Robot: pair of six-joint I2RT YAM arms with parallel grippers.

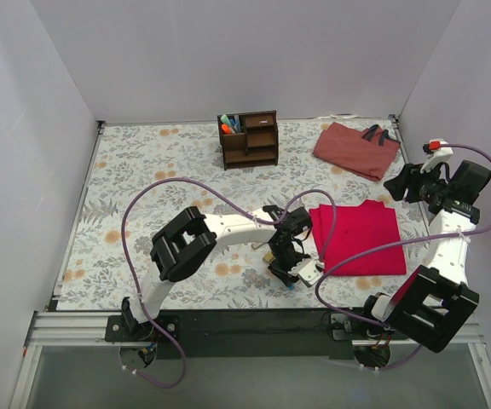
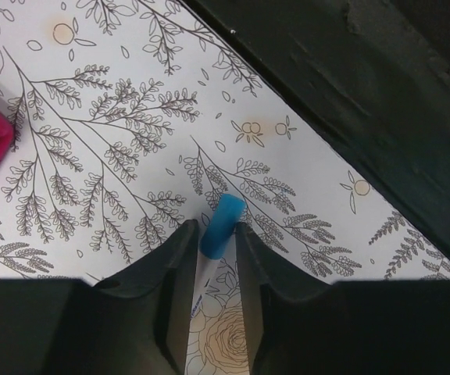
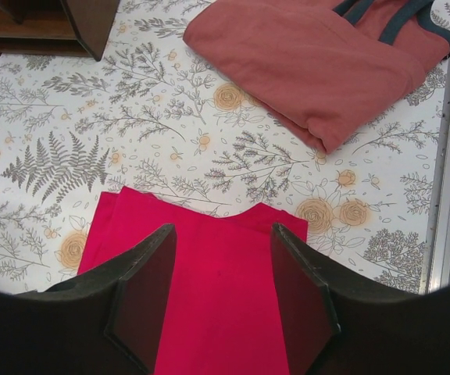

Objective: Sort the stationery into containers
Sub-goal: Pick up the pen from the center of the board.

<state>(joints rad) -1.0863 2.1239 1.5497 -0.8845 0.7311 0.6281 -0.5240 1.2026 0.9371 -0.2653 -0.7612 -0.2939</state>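
Note:
My left gripper [image 2: 217, 228] is low over the floral table near its front edge, shut on a marker with a blue cap [image 2: 225, 217] and a white body; the cap sticks out past the fingertips. In the top view this gripper [image 1: 290, 269] sits just left of the red cloth. A small tan piece [image 1: 268, 256] lies beside it. The dark brown wooden organiser [image 1: 250, 141] stands at the back centre, with pens with orange, green and blue tips [image 1: 228, 126] upright in its left compartment. My right gripper [image 3: 223, 230] is open and empty, raised above the red cloth.
A flat red cloth [image 1: 361, 237] lies right of centre, also in the right wrist view [image 3: 209, 266]. A reddish-brown fabric bag [image 1: 356, 146] lies at the back right. Purple cables loop over the table's middle. The black front rail [image 2: 366, 101] is close to my left gripper.

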